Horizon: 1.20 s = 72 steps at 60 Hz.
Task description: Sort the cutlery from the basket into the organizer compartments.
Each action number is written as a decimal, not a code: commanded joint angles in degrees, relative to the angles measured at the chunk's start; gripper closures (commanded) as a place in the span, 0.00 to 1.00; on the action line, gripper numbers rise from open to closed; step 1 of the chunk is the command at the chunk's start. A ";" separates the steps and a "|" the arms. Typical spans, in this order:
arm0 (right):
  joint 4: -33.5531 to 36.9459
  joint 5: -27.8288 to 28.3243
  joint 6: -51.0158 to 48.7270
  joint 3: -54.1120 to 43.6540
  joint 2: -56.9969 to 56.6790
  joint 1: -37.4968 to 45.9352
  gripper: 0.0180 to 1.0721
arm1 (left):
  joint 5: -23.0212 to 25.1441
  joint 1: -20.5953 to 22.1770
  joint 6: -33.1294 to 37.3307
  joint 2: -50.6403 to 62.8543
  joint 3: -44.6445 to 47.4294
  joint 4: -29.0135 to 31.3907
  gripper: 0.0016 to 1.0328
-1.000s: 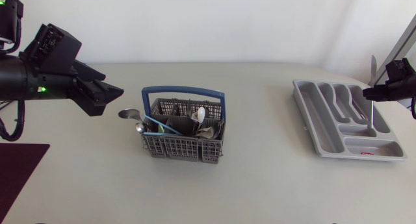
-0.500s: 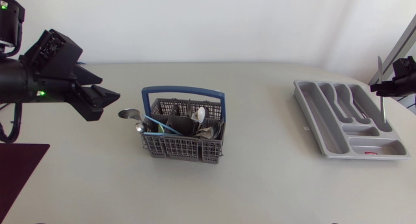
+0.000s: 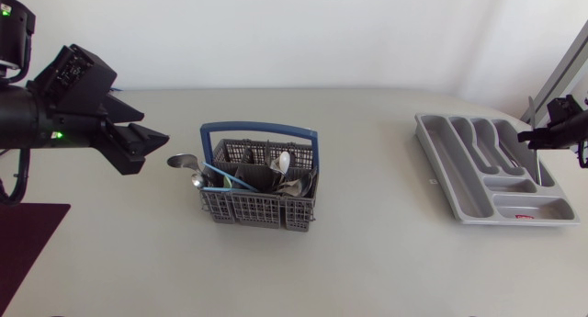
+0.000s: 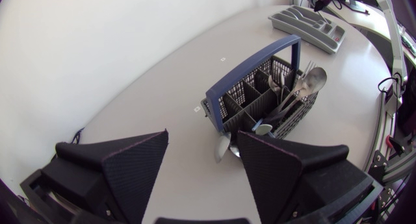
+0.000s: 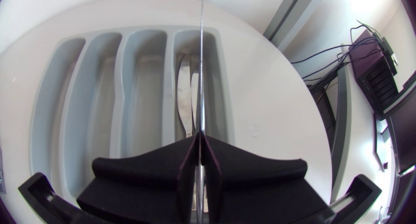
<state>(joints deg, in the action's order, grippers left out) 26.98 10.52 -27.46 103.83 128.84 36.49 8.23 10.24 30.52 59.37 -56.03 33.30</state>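
- Knife (image 5: 202,68): thin blade seen edge-on, upright, gripped near its middle. It stands over the organizer's outermost long compartment, where other silver pieces (image 5: 185,97) already lie.
- Organizer (image 3: 459,184): grey tray with several long compartments and a cross compartment, lying on the right side of the table (image 3: 386,253).
- My right gripper (image 3: 544,135): fingers (image 5: 260,175) clenched on the knife from both sides. The arm comes in from the right edge and hangs above the organizer's far right end.
- Basket (image 3: 259,207): grey mesh with a blue handle (image 3: 260,130), near the table's middle, holding the remaining cutlery. Spoons (image 3: 184,161) lean out over its left side.
- My left gripper (image 3: 152,126): fingers (image 4: 123,165) spread wide and holding nothing. It hovers left of the basket, pointing toward it, with the spoons just ahead.
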 commanded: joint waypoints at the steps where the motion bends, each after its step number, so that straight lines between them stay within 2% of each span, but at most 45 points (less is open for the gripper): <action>1: -0.53 -0.77 0.74 1.46 2.74 -0.89 0.89 | -0.41 -0.31 1.47 -1.28 1.71 0.71 0.29; 19: -2.72 -4.11 1.54 0.85 5.37 -2.30 0.86 | -0.41 -0.31 2.08 -3.12 3.74 1.07 0.29; 25: -3.16 -4.81 1.71 0.58 5.29 -2.39 0.66 | -0.41 -0.48 2.35 -3.39 4.00 1.07 0.29; 36: -3.78 -5.07 2.06 -1.00 3.26 -2.39 0.48 | -0.32 -0.75 3.84 -4.97 5.41 0.98 0.29; 47: -7.73 -4.99 1.62 -10.32 -4.73 -3.53 0.32 | 0.21 -1.45 5.16 -7.08 7.43 0.98 0.29; 63: -10.72 -2.17 0.74 -26.31 -18.01 -7.57 0.30 | 1.44 -1.54 7.80 -9.54 11.56 -0.34 0.29; 72: -11.95 -0.94 0.31 -35.89 -26.71 -12.14 0.23 | 2.23 -1.10 9.73 -9.98 16.48 -7.11 0.29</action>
<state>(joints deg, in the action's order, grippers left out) 15.55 8.97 -26.20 72.95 106.41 26.74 9.89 9.10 37.85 49.95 -43.16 29.15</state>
